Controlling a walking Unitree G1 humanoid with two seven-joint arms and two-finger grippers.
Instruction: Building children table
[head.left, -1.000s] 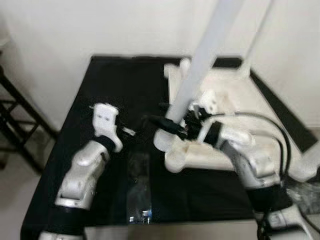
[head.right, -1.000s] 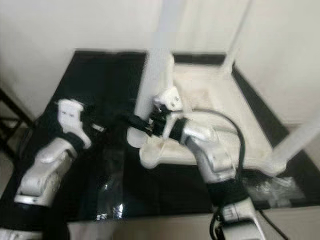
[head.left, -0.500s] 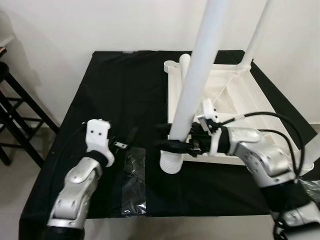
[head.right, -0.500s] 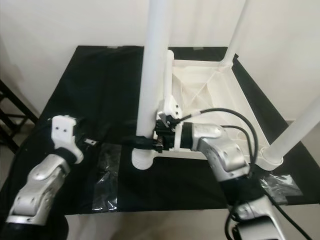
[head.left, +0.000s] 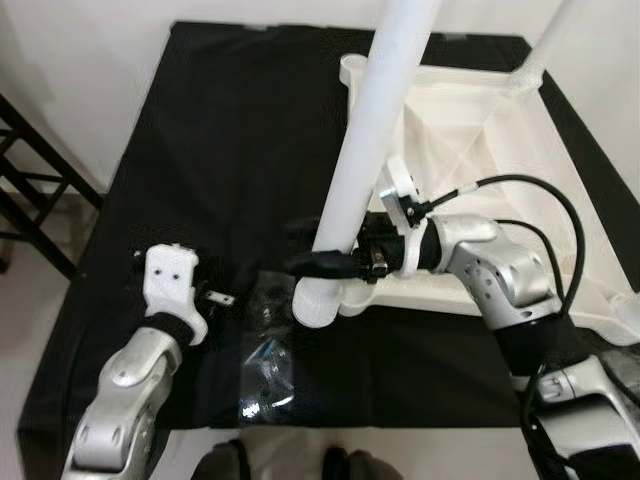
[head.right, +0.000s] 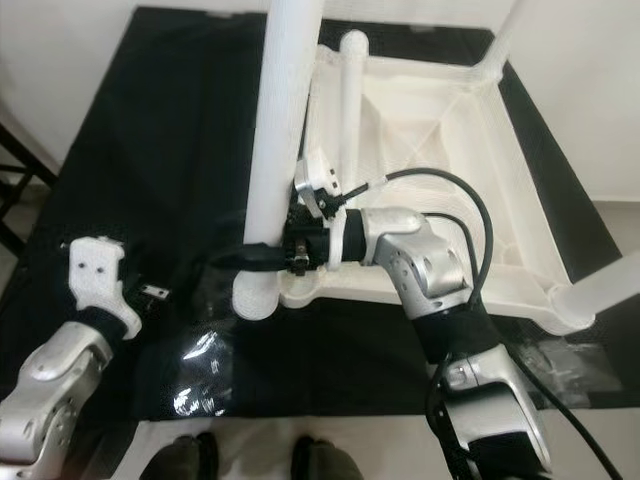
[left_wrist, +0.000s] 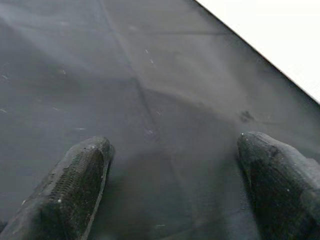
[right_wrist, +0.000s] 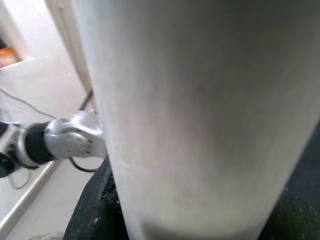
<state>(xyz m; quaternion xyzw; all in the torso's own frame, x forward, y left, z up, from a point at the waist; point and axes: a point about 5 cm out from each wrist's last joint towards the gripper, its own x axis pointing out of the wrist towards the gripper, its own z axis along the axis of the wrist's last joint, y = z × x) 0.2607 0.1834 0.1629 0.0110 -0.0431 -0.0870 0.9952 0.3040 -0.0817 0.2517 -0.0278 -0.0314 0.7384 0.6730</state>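
Observation:
The white children's table (head.left: 470, 120) lies upside down on a black cloth. One white leg (head.left: 375, 130) is held in the air beside its near left corner, its ribbed foot end (head.left: 315, 300) just off the corner over the cloth. My right gripper (head.left: 320, 262) is shut on this leg low down; in the right wrist view the leg (right_wrist: 200, 115) sits between the black fingers (right_wrist: 95, 215). My left gripper (left_wrist: 175, 170) hovers open above bare cloth, left of the leg, with nothing between its fingers (left_wrist: 75, 185).
Two more legs stand at the far right corner (head.left: 545, 45) and the near right corner (head.right: 600, 290). A loose white leg (head.right: 350, 100) lies inside the upturned top. A clear plastic bag (head.left: 268, 370) lies on the cloth. A black stool (head.left: 30, 170) stands to the left.
The camera has tilted down and moved closer, so the whole scene has shifted. My right gripper still holds the leg near its base; my left gripper stays open over the cloth.

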